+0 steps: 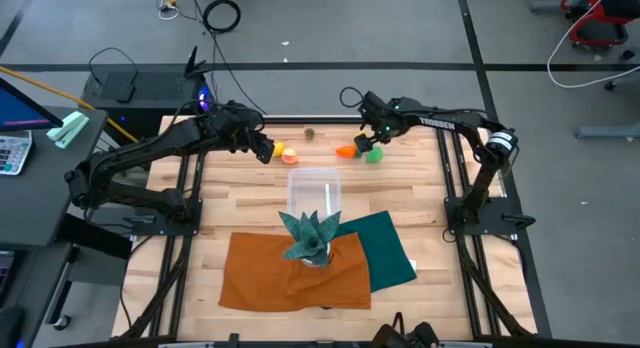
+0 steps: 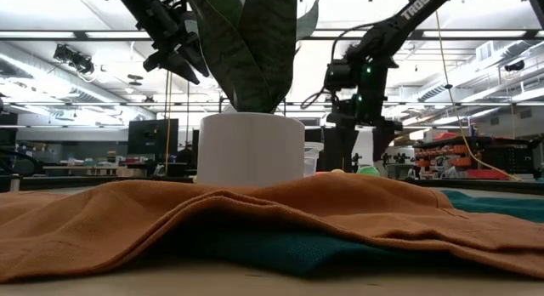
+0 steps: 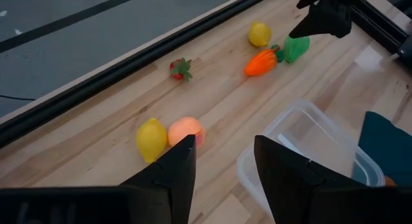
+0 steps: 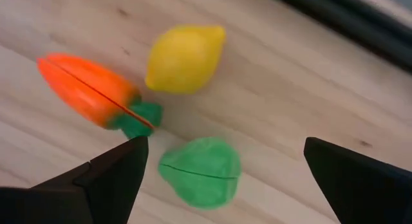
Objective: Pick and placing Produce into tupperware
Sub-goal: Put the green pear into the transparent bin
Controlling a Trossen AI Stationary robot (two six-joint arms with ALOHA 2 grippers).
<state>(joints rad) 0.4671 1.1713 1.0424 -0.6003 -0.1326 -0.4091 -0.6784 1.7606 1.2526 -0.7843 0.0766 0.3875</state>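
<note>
Right pincer (image 4: 222, 163): spread wide, empty, hanging over the green toy fruit (image 4: 200, 170). Lower it straight so you straddle that piece alone; the toy carrot (image 4: 95, 92) and a lemon (image 4: 186, 58) lie just beside.

Left pincer (image 3: 223, 159): parted, empty, above a second lemon (image 3: 151, 140) and peach (image 3: 187, 130) at the high view's upper centre.

Tupperware (image 1: 315, 193): mid-frame, apparently empty.

Only the left wrist and high views show the strawberry (image 3: 180, 69); the low view hides the produce behind the plant pot (image 2: 250, 148).

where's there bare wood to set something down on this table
Bare wood lies either side of the clear container, above the orange cloth. The far edge is crowded: both grippers, left and right, and the toy produce.
</note>
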